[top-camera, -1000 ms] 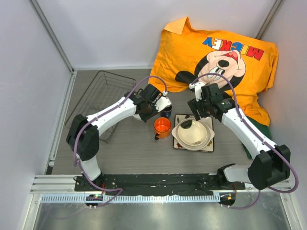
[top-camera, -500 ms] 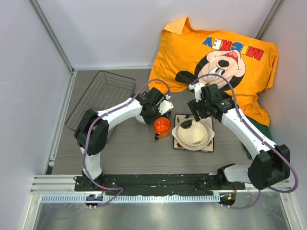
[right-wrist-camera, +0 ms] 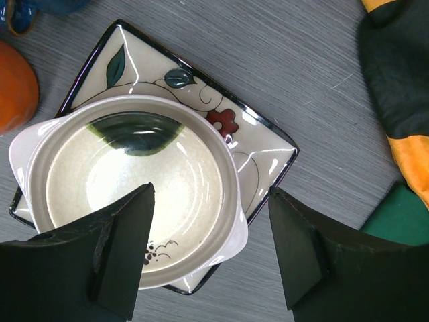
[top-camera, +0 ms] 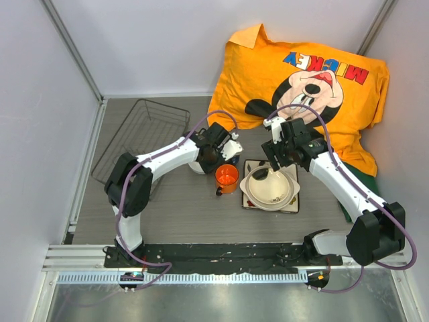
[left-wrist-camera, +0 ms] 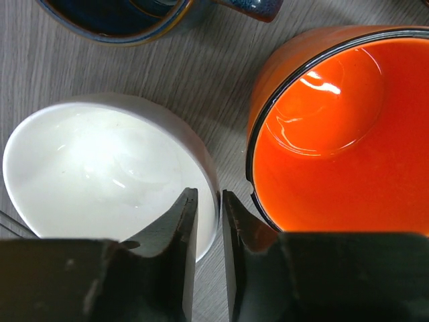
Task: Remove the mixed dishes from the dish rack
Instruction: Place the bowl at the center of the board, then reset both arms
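Note:
My left gripper [left-wrist-camera: 209, 201] is slightly open over the right rim of the small white bowl [left-wrist-camera: 100, 174], one finger inside and one outside; the bowl sits on the table. The orange mug [left-wrist-camera: 335, 134] stands just right of it, and the small dark-blue cup [left-wrist-camera: 120, 17] just beyond. In the top view the left gripper [top-camera: 214, 158] is beside the mug [top-camera: 226, 177]. My right gripper [right-wrist-camera: 208, 194] is open above the large cream bowl [right-wrist-camera: 134, 194], which rests on the square flowered plate [right-wrist-camera: 261, 144]. The dish rack [top-camera: 144, 134] at far left holds no dishes.
An orange Mickey Mouse shirt [top-camera: 301, 74] lies at the back right, with a green cloth [right-wrist-camera: 402, 221] at its near edge. Grey walls close in on the left, back and right sides.
The left arm swung its elbow inward and its gripper shifted slightly right over the small white bowl, then held still. The right arm has not moved.

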{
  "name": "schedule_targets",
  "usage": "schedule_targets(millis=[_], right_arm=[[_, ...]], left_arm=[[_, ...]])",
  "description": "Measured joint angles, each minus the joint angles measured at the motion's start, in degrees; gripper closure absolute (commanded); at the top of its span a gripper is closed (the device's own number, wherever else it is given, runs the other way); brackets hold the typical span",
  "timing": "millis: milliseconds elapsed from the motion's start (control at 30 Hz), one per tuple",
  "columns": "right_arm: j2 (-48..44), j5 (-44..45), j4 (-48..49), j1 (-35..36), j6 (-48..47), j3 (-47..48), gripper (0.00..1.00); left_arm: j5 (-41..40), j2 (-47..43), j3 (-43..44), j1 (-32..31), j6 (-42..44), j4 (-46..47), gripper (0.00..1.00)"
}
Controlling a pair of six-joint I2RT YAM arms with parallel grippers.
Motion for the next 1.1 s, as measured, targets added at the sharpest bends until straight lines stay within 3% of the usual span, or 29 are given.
schedule_targets(millis=[267,400,500,1000,1100], right_arm=[[0.00,-0.04,-0.15,0.00,0.00,-0.20,0.27],[0.00,-0.02,-0.22,0.00,-0.04,-0.20,0.27],[0.00,0.22,-0.24,0.00,-0.33,-0.20,0.27],[0.00,2.56,-1.09,-0.61,-0.96,3.87,0.26],[0.00,3.50,-1.20,-1.09,-0.92,5.84,0.22]], left_arm=[[-0.55,-0.02,0.00,0.00,0.04,0.35,0.57],[-1.27,-0.26,-0.02,0.02,0.26,0.42,0.34],[-1.86,-1.29,-0.31,0.02,0.33,0.61,0.24],[-7.10,-13.44,-0.70,1.05,1.49,2.40,0.07],[-7.10,-16.39,-0.57,3.08,0.76,2.80,0.04]])
